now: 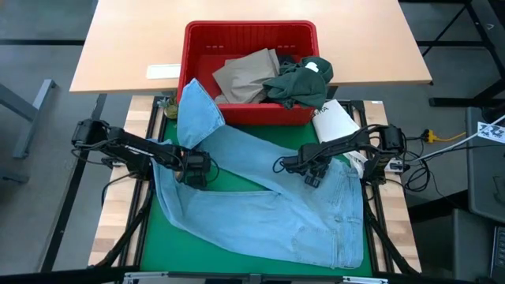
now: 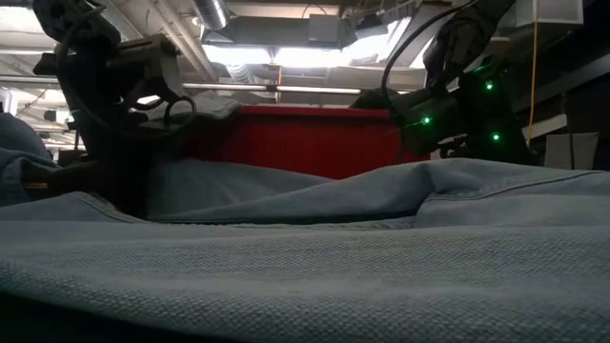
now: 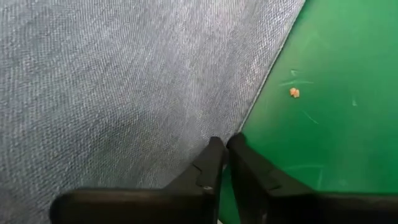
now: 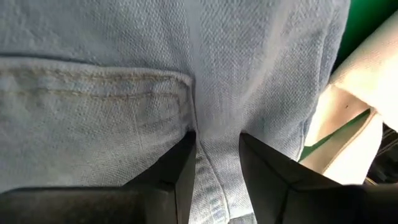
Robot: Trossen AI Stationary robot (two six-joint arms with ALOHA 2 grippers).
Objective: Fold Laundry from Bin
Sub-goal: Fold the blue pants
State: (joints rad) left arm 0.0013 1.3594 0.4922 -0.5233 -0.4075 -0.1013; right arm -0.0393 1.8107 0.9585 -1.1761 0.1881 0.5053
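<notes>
Left gripper [image 3: 225, 144] pinches the light blue jeans' [image 1: 260, 205] edge, right gripper [image 4: 216, 144] is open over a seam ridge — spreading step; next, draw the upper leg toward the lower leg.

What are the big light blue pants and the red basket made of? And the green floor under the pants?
The light blue pants look like denim: woven grain, stitched seams and a pocket show in the wrist views. The red rectangular basket looks like hard, slightly shiny plastic, with ribbed walls and a rolled rim. The green mat looks smooth and matt, perhaps rubber or felt; I can't tell which.
</notes>
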